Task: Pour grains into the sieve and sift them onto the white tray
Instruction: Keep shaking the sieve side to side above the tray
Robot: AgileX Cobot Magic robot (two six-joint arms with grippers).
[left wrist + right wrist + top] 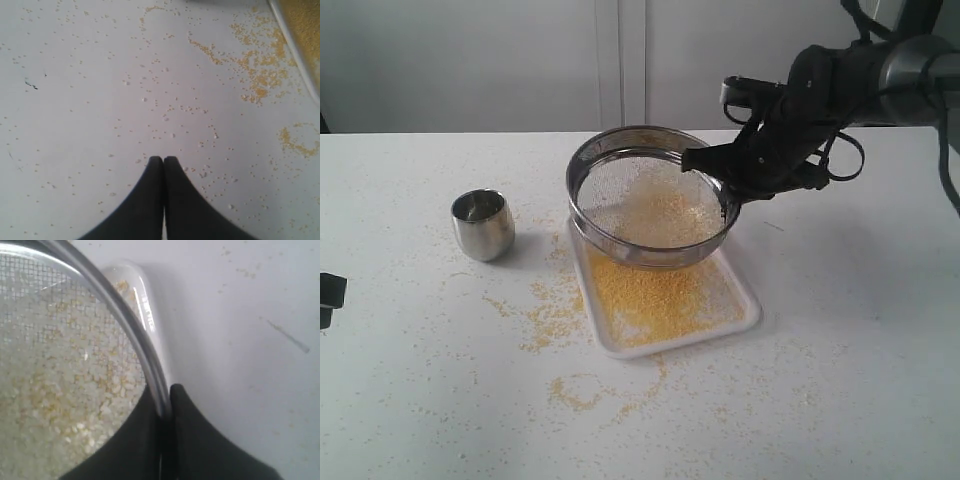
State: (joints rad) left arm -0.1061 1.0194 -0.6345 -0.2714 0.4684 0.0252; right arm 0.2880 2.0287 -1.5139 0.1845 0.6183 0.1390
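Two arms, two poses: your right gripper (167, 392) reaches in from the right and pinches the rim of the sieve (650, 258), over the far end of the white tray (752, 318). Your left gripper (163, 161) hangs closed and empty above the white table (840, 350). Yellow grains (655, 295) cover the tray and litter the table near the steel cup (482, 225).
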